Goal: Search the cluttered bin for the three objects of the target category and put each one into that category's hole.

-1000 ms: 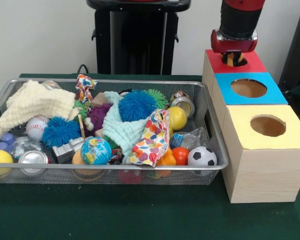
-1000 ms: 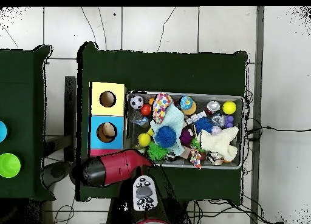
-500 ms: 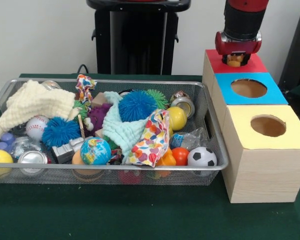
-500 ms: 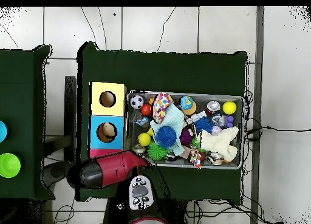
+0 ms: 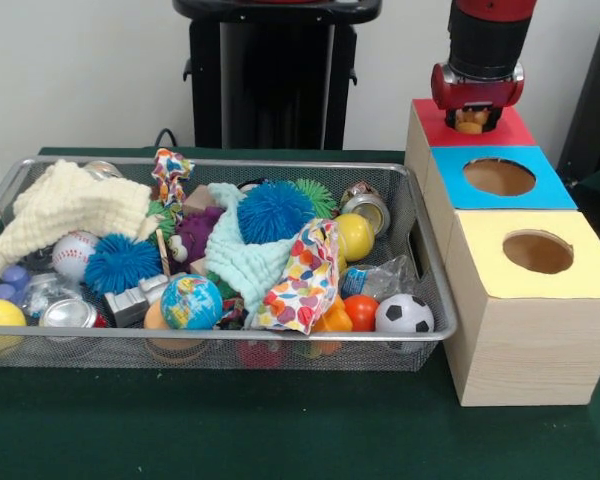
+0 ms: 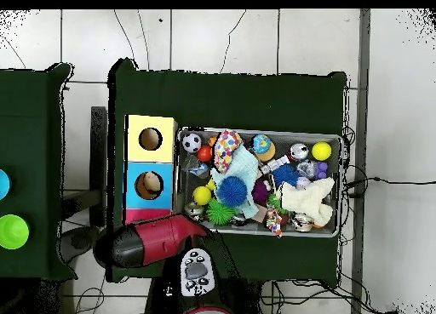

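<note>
Toys: one orange-brown lump [image 5: 469, 122] sits at my gripper [image 5: 471, 118], over the red box [image 5: 510, 128]; whether my fingers pinch it or stand apart, I cannot tell.
Hole [image 5: 498, 176]: blue box [image 5: 548, 185], next box out from my gripper toward the camera in the front view. Overhead, a pale brown thing [image 6: 151, 187] shows inside it.
Yellow box [image 5: 580, 250]: beyond the blue one, farthest from my gripper.
Bin [image 5: 423, 262]: wire mesh, off to the side of my gripper, alongside the boxes. Contents: blue puffballs [image 5: 272, 211], cream cloth [image 5: 70, 207], mint cloth [image 5: 238, 255], patterned cloth [image 5: 305, 277], globe ball [image 5: 191, 302], soccer ball [image 5: 404, 313], baseball [image 5: 72, 253], yellow ball [image 5: 354, 236], cans [image 5: 366, 208].
Arm [image 6: 153, 241]: overhead, red and black, lying across the red box.
</note>
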Action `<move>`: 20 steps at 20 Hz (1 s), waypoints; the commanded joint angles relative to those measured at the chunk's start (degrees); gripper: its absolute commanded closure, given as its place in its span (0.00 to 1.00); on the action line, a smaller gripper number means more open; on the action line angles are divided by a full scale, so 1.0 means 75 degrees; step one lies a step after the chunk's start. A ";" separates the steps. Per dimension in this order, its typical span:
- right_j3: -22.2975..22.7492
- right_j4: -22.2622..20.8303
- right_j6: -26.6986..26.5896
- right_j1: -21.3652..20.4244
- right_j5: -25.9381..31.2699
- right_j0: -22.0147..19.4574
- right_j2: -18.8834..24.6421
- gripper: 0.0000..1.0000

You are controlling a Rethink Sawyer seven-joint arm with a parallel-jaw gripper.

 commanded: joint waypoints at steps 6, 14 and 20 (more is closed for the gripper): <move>0.0543 -0.0439 0.0714 0.0776 -0.0559 -0.0532 -0.0227 0.00; 0.0384 -0.0402 0.0724 0.0627 -0.0502 -0.0454 -0.0260 0.00; 0.0064 0.0170 0.0818 -0.0964 0.1360 0.0167 -0.0172 0.00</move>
